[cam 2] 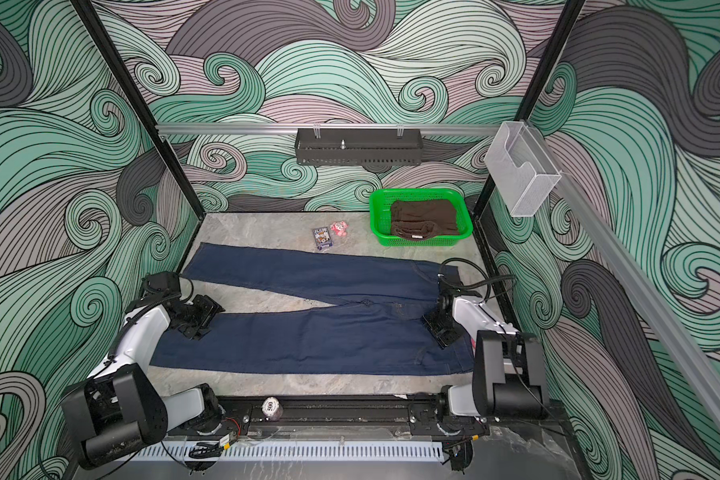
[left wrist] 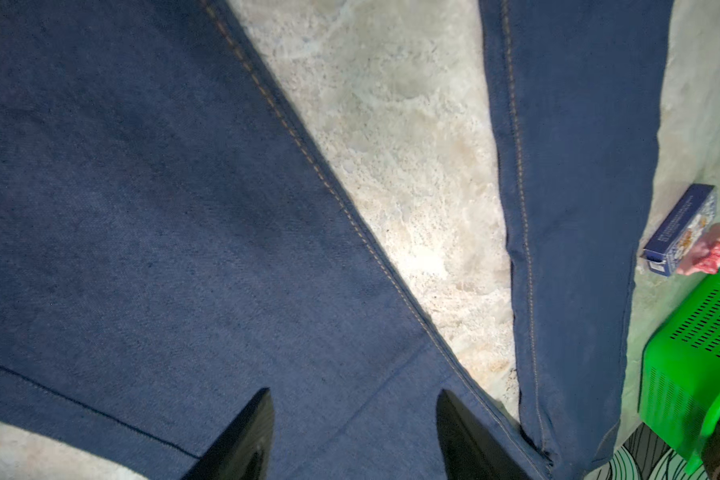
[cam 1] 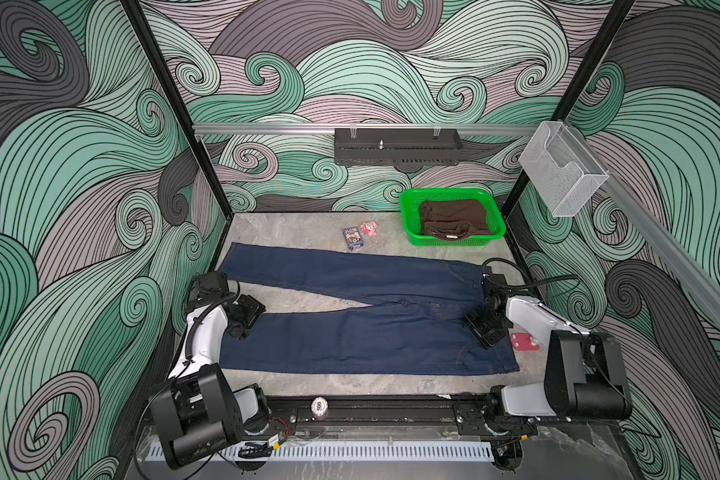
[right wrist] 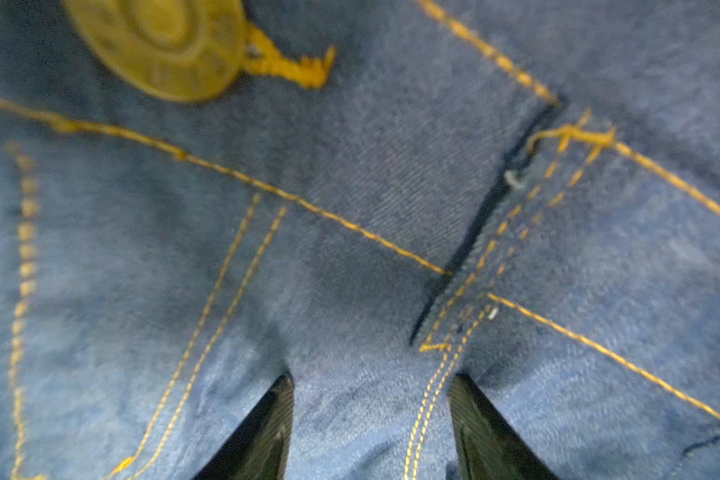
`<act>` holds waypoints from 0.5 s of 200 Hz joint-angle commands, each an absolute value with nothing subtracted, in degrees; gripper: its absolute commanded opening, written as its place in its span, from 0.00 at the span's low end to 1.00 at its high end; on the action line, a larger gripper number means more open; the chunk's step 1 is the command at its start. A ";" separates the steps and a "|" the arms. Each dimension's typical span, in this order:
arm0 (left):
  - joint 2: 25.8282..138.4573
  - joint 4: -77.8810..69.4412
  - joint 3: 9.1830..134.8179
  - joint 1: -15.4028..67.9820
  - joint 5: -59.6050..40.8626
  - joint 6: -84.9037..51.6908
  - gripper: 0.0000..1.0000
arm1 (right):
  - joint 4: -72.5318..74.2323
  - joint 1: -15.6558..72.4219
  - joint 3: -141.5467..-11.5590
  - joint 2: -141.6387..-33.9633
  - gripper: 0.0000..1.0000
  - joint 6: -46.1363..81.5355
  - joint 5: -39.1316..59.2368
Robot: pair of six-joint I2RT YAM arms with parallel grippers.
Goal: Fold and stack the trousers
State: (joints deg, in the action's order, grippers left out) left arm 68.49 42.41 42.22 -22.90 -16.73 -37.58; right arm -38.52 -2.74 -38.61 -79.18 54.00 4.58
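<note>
Swirl-patterned walls (cam 1: 350, 62); marbled grey tabletop (cam 1: 292, 226), trousers (cam 1: 350, 340) spread flat across it

Counting up now: one pair of trousers (cam 1: 350, 336) across the middle of the frame, two legs. Two grippers: left gripper (left wrist: 354, 399), right gripper (right wrist: 371, 382). One green basket (cam 1: 445, 192) right of centre, one brown garment (cam 1: 454, 218) inside. One small blue box (cam 1: 353, 238), one pink toy (cam 1: 369, 228) just beside it. One red piece (cam 1: 523, 342) at right, one chip (cam 1: 318, 405) at bottom centre. One black rack (cam 1: 395, 151), one mesh holder (cam 1: 562, 170) higher up.
</note>
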 commanded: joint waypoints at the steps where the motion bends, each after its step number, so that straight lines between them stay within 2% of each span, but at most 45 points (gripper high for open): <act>1: 66.95 43.42 39.88 -25.17 -14.35 -37.88 0.66 | -41.21 -3.16 -34.53 -75.46 0.60 56.20 2.68; 48: 66.13 45.21 41.96 -27.33 -16.64 -36.72 0.67 | -46.34 -3.16 -33.17 -67.70 0.59 56.07 1.46; 100: 63.25 47.43 49.21 -27.34 -26.50 -32.11 0.70 | -53.50 -3.10 -42.66 -56.06 0.60 53.34 0.64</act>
